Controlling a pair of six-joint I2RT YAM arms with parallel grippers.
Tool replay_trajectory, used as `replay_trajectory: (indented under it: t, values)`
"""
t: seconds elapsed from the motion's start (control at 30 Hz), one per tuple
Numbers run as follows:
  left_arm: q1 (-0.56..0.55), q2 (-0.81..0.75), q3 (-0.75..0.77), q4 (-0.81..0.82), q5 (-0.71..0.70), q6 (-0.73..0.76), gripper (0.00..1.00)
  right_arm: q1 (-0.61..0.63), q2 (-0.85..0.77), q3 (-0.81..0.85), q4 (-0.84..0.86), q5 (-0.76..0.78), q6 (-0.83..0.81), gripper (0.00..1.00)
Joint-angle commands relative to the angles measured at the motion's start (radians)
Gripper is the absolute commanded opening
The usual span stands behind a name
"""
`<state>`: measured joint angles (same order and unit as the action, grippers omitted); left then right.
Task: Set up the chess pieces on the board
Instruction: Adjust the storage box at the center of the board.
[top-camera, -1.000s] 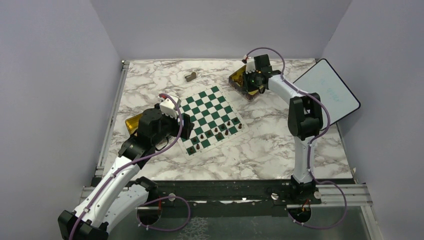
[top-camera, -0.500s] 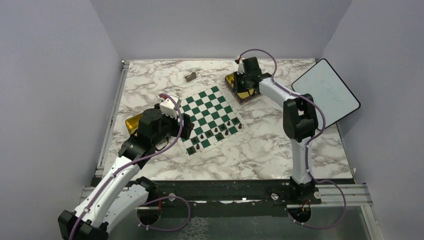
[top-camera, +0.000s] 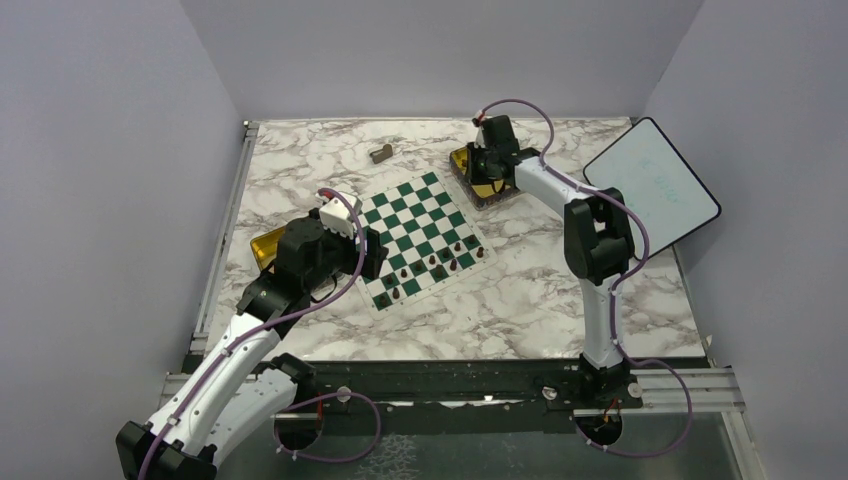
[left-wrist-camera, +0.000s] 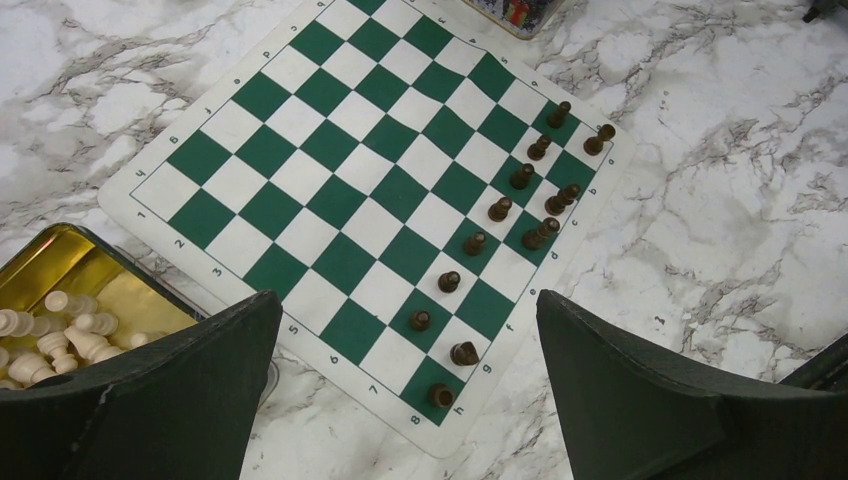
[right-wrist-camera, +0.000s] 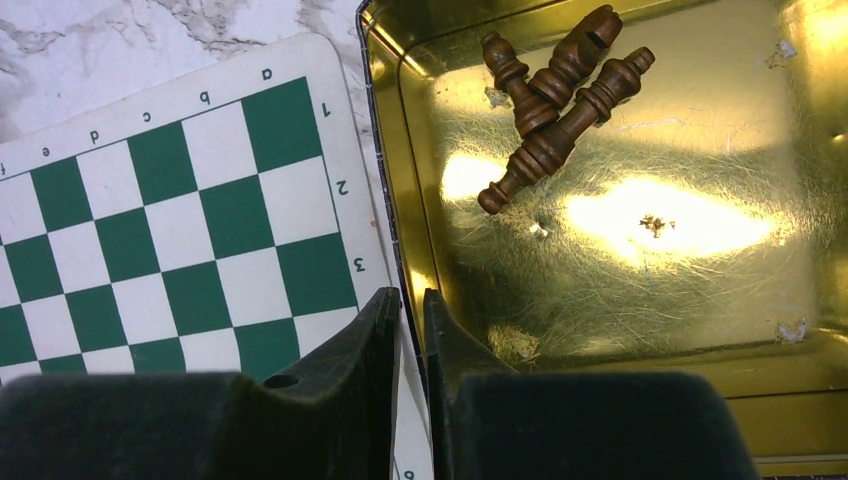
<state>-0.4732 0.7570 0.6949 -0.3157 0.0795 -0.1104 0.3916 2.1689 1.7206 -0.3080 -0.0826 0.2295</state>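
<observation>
Board (top-camera: 420, 215) sits centred in top view. Left wrist: left gripper (left-wrist-camera: 408, 300), jaws fully apart, hangs over chess pieces (left-wrist-camera: 500, 209) ranked along one board edge. Right wrist: right gripper (right-wrist-camera: 411, 300) pinches gold tin (right-wrist-camera: 620, 260) wall; three pieces lie inside.

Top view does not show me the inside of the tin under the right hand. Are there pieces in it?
Observer: Yes, three dark pieces lie piled in the right tin.
Operator: Does the right hand grip one?
Observer: No, it is shut on the tin's wall beside the board.
Operator: And the left tin?
Observer: Pale pieces lie in it.
</observation>
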Motion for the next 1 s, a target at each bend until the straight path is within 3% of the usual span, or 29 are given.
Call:
replay_trajectory:
  t: [0.0,0.27,0.53,0.7,0.97]
  values:
    - [0.000,-0.014,-0.005,0.020,-0.006,0.007,0.99,0.004,-0.012,0.004,0.024,0.029,0.038,0.21]
    - [-0.001,-0.004,-0.004,0.020,-0.010,0.009,0.99,0.000,-0.043,0.042,0.037,0.077,0.083,0.29]
    - [-0.001,-0.013,-0.007,0.020,-0.037,0.001,0.99,-0.037,-0.046,0.046,0.091,0.222,0.236,0.39]
    - [0.001,-0.004,-0.001,0.018,-0.035,0.004,0.99,-0.039,0.033,0.179,-0.022,0.349,0.337,0.38]
    - [0.000,-0.018,-0.003,0.018,-0.029,0.003,0.99,-0.039,0.077,0.190,0.015,0.416,0.413,0.34]
